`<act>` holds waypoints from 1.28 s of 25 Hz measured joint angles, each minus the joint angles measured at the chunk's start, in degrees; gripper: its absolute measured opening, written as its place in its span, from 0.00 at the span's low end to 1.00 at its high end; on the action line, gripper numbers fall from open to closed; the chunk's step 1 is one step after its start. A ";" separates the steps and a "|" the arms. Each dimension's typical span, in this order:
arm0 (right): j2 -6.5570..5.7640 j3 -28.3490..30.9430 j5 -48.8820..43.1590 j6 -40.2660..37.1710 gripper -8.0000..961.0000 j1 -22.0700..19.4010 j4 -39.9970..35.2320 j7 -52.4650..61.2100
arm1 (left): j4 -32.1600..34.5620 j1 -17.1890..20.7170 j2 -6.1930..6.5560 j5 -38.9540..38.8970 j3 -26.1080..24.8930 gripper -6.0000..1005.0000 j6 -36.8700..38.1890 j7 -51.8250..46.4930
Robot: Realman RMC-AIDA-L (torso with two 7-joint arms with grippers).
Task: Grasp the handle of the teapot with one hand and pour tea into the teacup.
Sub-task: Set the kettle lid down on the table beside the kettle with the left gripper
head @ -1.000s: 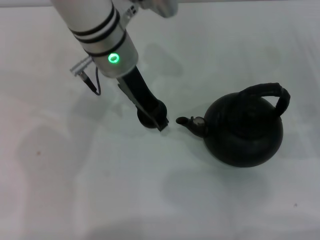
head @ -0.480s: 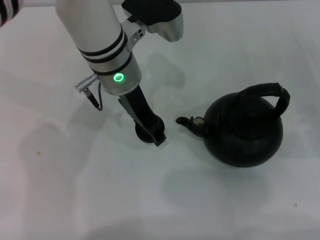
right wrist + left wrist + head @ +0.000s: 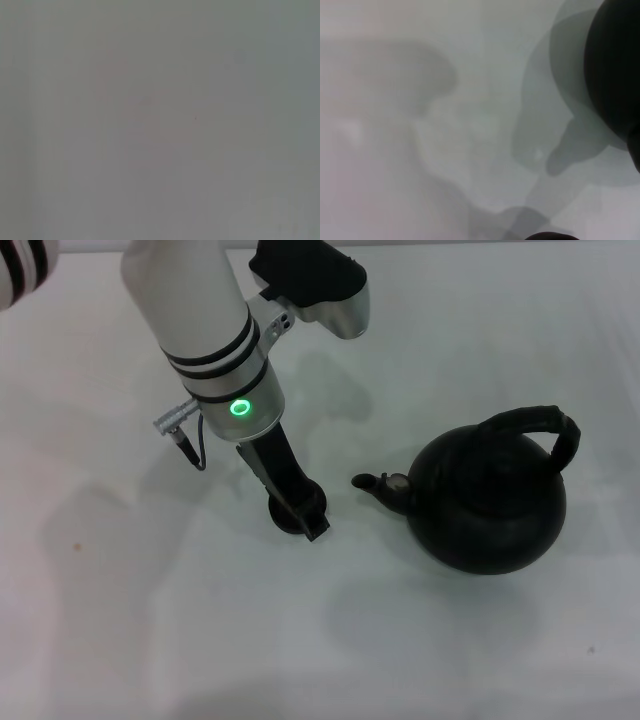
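Since a second ago the left arm has slid toward the camera, carrying its pincer (image 3: 300, 508) and the dark round thing under it a little nearer, while the teapot (image 3: 488, 502) has not stirred.

Taking the teapot as landmark, and going near to far: nothing lies nearer than it on the pale worktop (image 3: 200, 640). Level with it, just off its spout, the left pincer reaches down onto a small dark round shape, most likely the teacup (image 3: 292, 514); the finger hides most of it, and whether the pincer is spread or pinching the cup I cannot tell. The teapot stands upright, its handle (image 3: 540, 426) arched over the side away from the spout and free of any grip. Farther back, behind the pot and beyond the spout side, the arm's white forearm rises.

The step in hand seems to be placing the cup near the spout; the handle grasp has not begun. Next, I judge, the cup must be let go and a pincer closed around the handle.

Count: one teapot, one handle, one cup, one arm in sight. The right pincer is not in sight.
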 joint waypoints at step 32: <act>0.00 0.00 -0.24 -0.27 0.79 0.08 0.00 0.00 | -0.57 -0.11 -0.10 0.00 2.83 0.72 0.58 -1.26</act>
